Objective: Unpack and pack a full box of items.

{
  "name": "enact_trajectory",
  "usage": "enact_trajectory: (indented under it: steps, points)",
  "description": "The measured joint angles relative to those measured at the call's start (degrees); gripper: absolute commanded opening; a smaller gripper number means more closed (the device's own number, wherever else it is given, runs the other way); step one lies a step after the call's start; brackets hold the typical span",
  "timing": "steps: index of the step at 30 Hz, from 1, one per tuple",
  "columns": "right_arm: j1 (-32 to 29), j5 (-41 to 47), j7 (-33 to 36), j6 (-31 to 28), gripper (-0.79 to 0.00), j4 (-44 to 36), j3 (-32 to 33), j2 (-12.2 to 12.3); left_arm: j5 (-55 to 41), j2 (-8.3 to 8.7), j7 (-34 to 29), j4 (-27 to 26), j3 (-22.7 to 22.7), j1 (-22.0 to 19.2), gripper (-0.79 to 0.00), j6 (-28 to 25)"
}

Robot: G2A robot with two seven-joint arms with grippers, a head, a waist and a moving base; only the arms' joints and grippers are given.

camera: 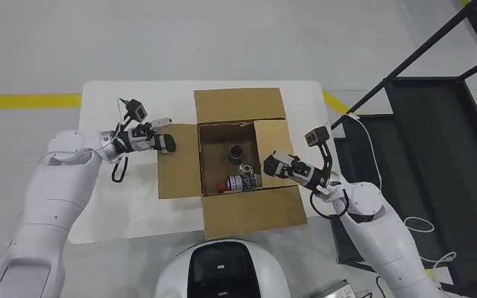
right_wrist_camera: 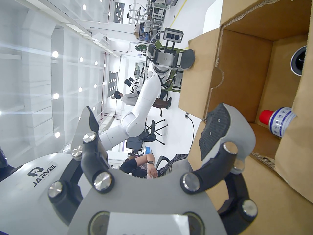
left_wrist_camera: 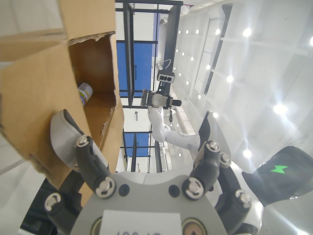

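An open cardboard box (camera: 179, 175) stands mid-table with all its flaps but the right one spread out. Inside lie a can with a red cap (camera: 240, 182) (right_wrist_camera: 278, 121) (left_wrist_camera: 85, 93) on its side and a dark round container (camera: 235, 153) (right_wrist_camera: 299, 61). My left gripper (camera: 165, 143) (left_wrist_camera: 137, 130) is open at the outer edge of the left flap (left_wrist_camera: 36, 86), one finger (left_wrist_camera: 66, 133) against the cardboard. My right gripper (camera: 270, 165) (right_wrist_camera: 151, 125) is open over the right flap (right_wrist_camera: 264, 196), near the box opening, holding nothing.
The box sits on a white table (camera: 127, 201) with bare surface to the left. A black metal rack (camera: 425, 149) stands close beside the table's right edge. The far flap (camera: 240, 104) lies flat toward the table's back.
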Motion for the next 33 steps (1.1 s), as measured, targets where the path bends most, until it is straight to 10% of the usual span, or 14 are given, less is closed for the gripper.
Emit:
enact_trajectory:
  steps: [21, 33]
  points:
    - [0.1, -1.3, -0.5, 1.9, 0.0, -0.4, 0.0, -0.2, 3.6, -4.53, 2.4, 9.1, 8.4, -5.2, 0.0, -6.7]
    - [-0.8, -1.0, -0.1, 1.3, 0.0, -1.0, 1.3, -0.2, 1.4, -0.73, -4.0, -10.7, -0.9, -2.4, 0.0, -0.3]
